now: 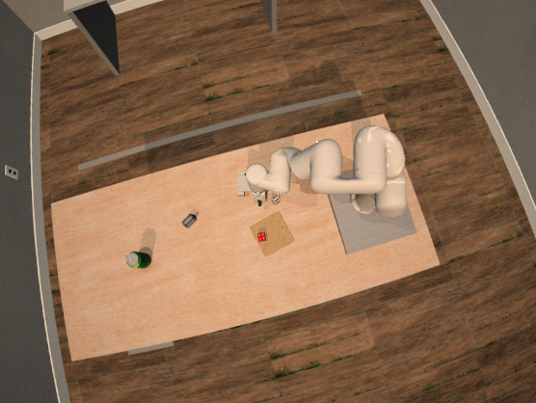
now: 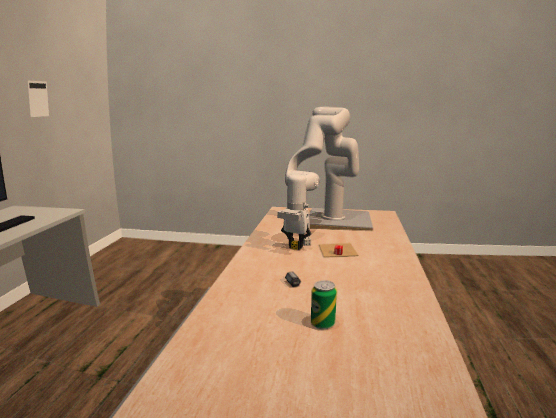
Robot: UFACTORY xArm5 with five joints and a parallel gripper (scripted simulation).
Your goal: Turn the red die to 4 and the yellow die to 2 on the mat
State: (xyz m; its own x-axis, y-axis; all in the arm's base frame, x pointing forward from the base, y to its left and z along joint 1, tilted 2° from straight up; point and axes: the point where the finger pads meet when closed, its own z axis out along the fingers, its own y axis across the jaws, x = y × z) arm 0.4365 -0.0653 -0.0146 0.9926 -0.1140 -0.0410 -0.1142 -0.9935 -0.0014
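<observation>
The red die (image 1: pixel 262 236) sits on the brown mat (image 1: pixel 272 233), also seen in the side view as a red die (image 2: pixel 338 249) on the mat (image 2: pixel 332 250). The white die (image 1: pixel 276 199) lies on the table just beside my gripper, off the mat; it shows in the side view (image 2: pixel 307 241) too. My gripper (image 1: pixel 260 199) points straight down at the table and is shut on the yellow die (image 2: pixel 295 244), which shows between the dark fingers (image 2: pixel 295 243) at table level. From above the yellow die is hidden under the gripper.
A green can (image 1: pixel 138 260) stands upright toward the far end of the table, also in the side view (image 2: pixel 323 304). A small dark object (image 1: pixel 190 220) lies on its side between the can and the gripper. The arm's grey base plate (image 1: pixel 373 224) is behind the mat.
</observation>
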